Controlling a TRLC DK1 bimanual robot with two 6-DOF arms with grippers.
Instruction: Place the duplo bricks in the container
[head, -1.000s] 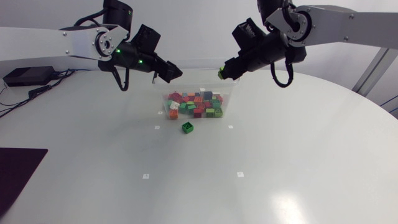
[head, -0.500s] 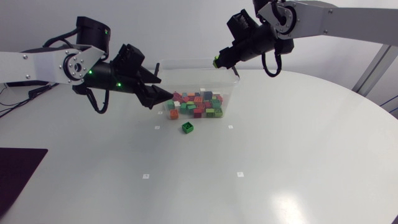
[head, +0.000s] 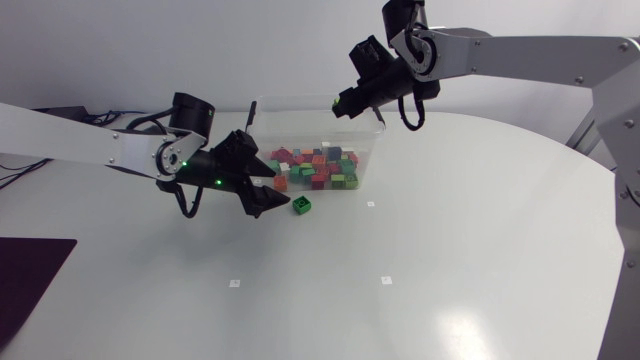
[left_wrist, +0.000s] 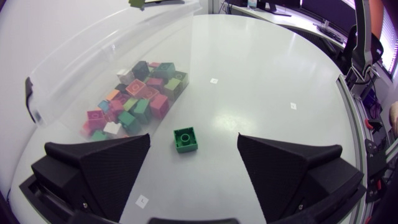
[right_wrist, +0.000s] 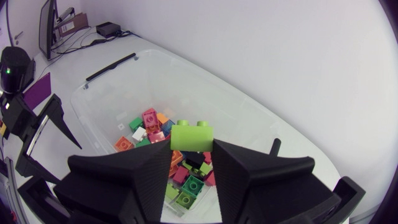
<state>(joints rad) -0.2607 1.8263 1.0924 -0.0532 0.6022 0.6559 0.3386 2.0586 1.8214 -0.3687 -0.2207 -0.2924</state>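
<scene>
While the container (head: 372, 140) holds most bricks (head: 315, 168), my right hand (head: 345, 103) pinches a lime brick (right_wrist: 192, 135) above it. My spread left hand (head: 274, 197) flanks a green brick (head: 301, 205).

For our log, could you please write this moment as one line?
left hand open, green brick ahead | right hand holds lime brick above container

Robotics lab: two arms (head: 90, 147) at a marked table (head: 480, 260).

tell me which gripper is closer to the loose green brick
Left. The left gripper sits open right beside the green brick; the right gripper is up above the container, shut on a lime brick.
</scene>
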